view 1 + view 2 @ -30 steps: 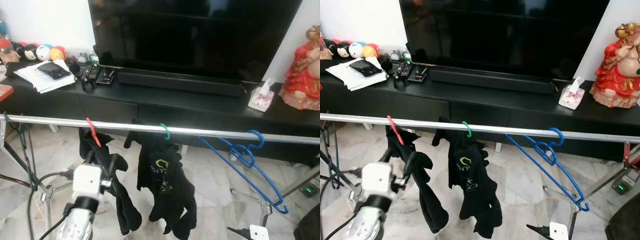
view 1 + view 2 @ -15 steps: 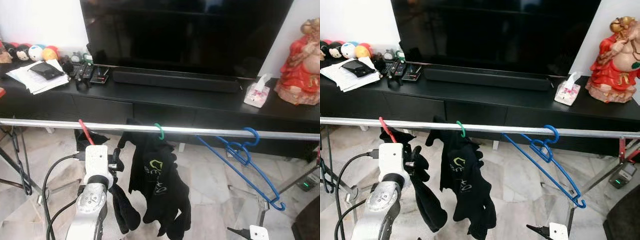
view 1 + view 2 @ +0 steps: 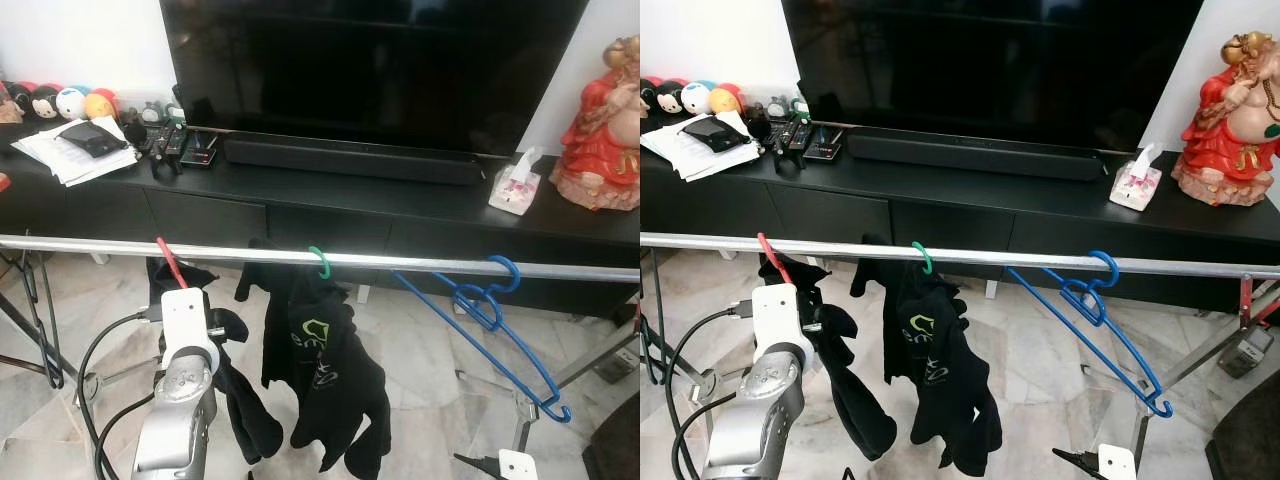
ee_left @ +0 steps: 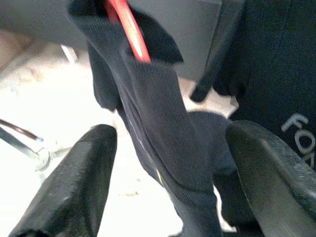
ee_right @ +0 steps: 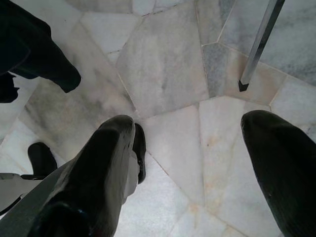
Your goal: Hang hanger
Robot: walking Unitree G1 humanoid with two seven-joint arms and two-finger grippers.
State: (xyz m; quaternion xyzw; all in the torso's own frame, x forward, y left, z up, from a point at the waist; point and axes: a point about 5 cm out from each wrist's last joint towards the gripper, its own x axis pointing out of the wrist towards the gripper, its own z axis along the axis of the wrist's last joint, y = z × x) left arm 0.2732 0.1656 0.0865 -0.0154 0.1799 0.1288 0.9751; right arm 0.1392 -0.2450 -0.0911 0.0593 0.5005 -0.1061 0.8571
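while the left gripper (image 4: 163,163) sits near the red hanger (image 3: 170,262) on the rail (image 3: 420,262), its fingers (image 4: 74,182) stand apart around the black garment (image 4: 163,123). the right gripper (image 5: 197,163) hangs low over the floor (image 5: 168,74), fingers apart.

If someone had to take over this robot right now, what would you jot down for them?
Left gripper: open, raised to the dark garment on the red hanger, fingers either side of the cloth, not closed on it.
Right gripper: open, low, pointing at the marble floor.
Rail: red, green and blue hangers all hooked on.
Left: confirm the red hanger sits securely.
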